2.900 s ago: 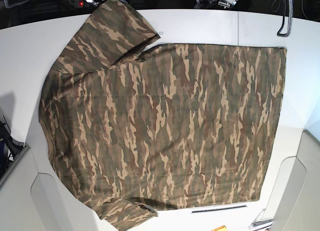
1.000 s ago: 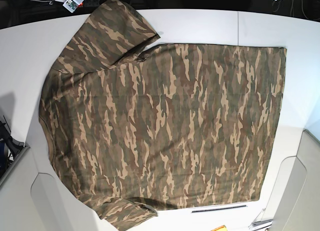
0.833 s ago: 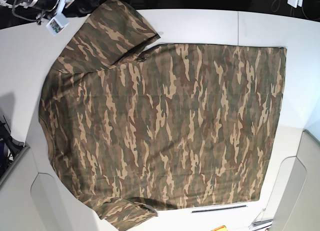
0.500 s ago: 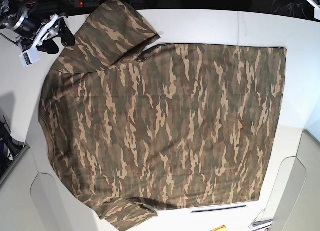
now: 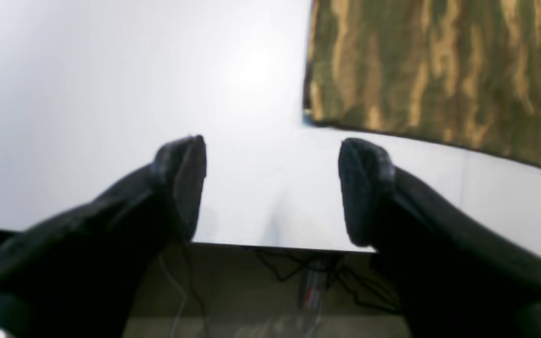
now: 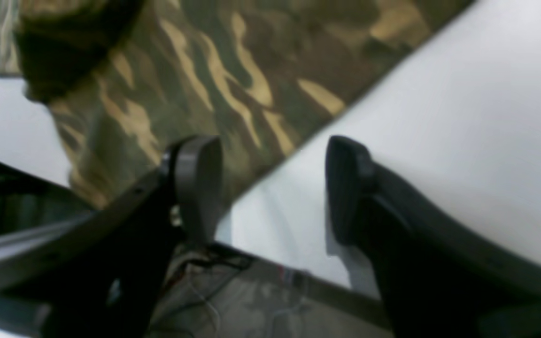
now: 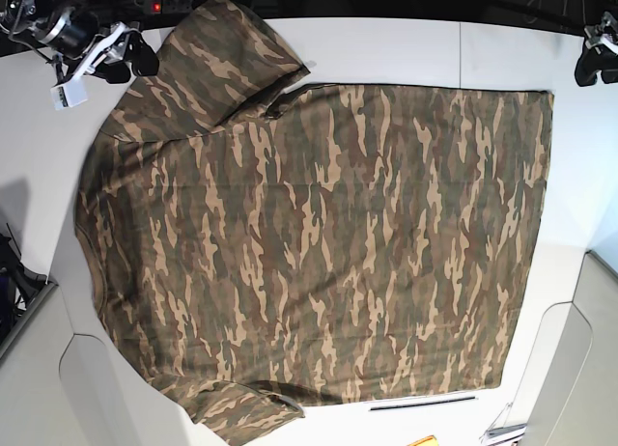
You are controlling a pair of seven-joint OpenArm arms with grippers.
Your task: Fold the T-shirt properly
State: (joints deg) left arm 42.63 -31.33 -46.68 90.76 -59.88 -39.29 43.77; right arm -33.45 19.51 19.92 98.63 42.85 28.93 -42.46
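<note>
T-shirt (image 7: pixel 319 243) is lying spread flat on the white desk (image 7: pixel 386 50), covering most of it; one sleeve is pointing to the far edge, the other to the near edge, hem toward my left side. My left gripper (image 5: pixel 273 188) is hovering over bare desk at its far edge, jaws standing wide apart, holding nothing; the shirt's hem corner (image 5: pixel 317 112) is lying just ahead, not touched. My right gripper (image 6: pixel 273 188) is hanging at the far sleeve (image 6: pixel 214 84), jaws spread wide, one finger over the cloth edge, the other over bare desk; nothing pinched. No containers showing. In the base view both grippers are sitting at the far corners, left (image 7: pixel 594 55), right (image 7: pixel 106 55).
</note>
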